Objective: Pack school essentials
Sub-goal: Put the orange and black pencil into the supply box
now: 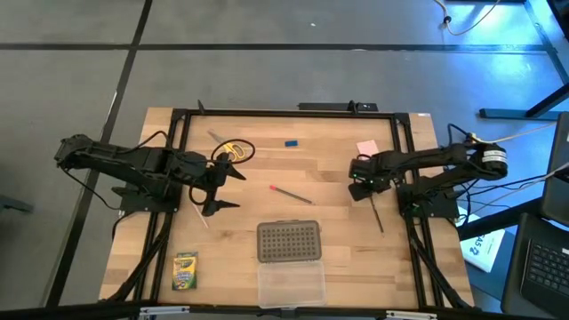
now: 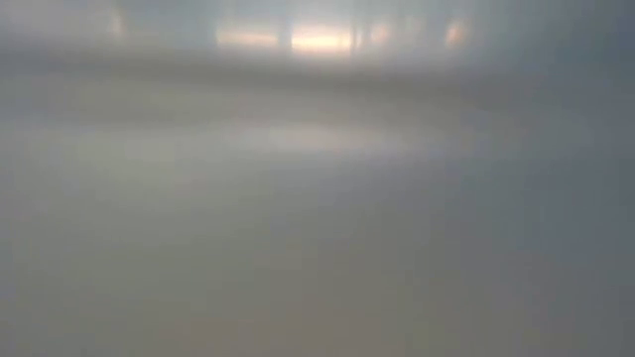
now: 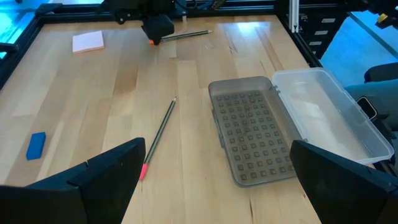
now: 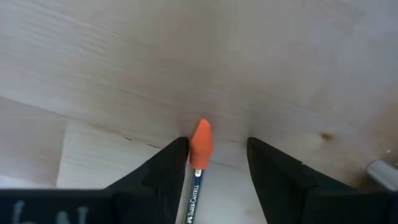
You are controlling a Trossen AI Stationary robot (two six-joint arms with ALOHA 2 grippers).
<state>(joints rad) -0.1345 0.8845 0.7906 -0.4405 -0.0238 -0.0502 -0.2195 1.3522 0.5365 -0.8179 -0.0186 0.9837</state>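
My right gripper (image 1: 360, 185) (image 4: 217, 165) is open and points down at the table, its fingers on either side of the orange eraser end of the dark pencil (image 1: 378, 218). My left gripper (image 1: 227, 188) (image 3: 217, 183) is open above bare wood, left of the red-tipped pencil (image 1: 291, 194) (image 3: 160, 132). The yellow-handled scissors (image 1: 234, 151), blue eraser (image 1: 291, 141) (image 3: 36, 144) and pink pad (image 1: 367, 148) (image 3: 87, 41) lie flat toward the far side. The green-yellow crayon box (image 1: 184, 271) lies near the table's near left corner. A pale pencil (image 1: 203, 219) lies by the left gripper. My right gripper comes from above, pointing down, with the dark pencil's orange eraser end (image 4: 201, 144) between its fingers. One finger (image 4: 168, 171) stands right beside the pencil; whether it touches, I cannot tell. The pencil lies flat on the table.
The case lies open at the near middle: grey dotted lid (image 1: 289, 242) (image 3: 252, 127) and clear tray (image 1: 291, 284) (image 3: 329, 118) side by side. A black frame (image 1: 284, 112) rims the table. The red-tipped pencil lies between the arms. The low view shows only haze.
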